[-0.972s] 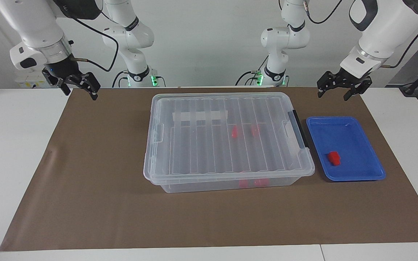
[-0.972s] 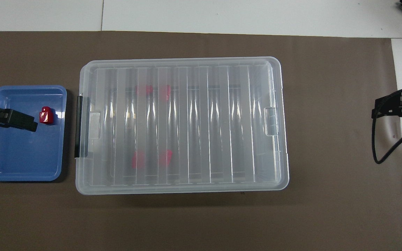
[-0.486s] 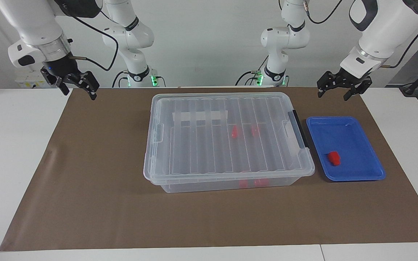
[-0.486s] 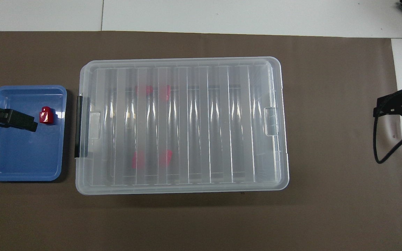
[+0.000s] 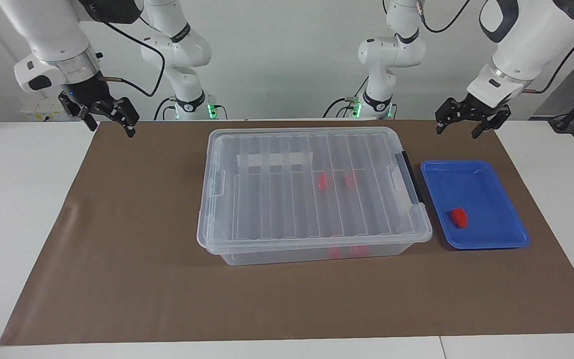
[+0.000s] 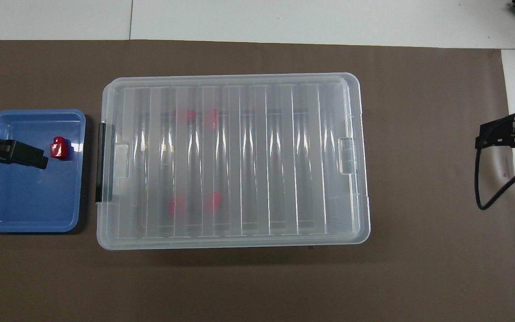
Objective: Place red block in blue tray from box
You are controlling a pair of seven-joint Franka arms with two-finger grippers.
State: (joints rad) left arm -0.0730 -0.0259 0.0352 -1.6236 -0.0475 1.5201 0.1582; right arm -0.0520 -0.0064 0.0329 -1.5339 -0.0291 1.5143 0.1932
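Red block (image 5: 458, 217) in blue tray (image 5: 486, 174), well below released, empty left pincer (image 5: 459, 127).

A small, bright red block (image 5: 458, 217) of stepped shape lies in the blue tray (image 5: 491, 174), on the half of its floor farther from the robots. The tray is shallow and rectangular with rounded corners, resting flat on the brown mat at the left arm's end, just beside the box (image 5: 267, 199). The box is clear, its ribbed lid shut, mid-mat; four more red blocks (image 5: 321, 181) show inside.
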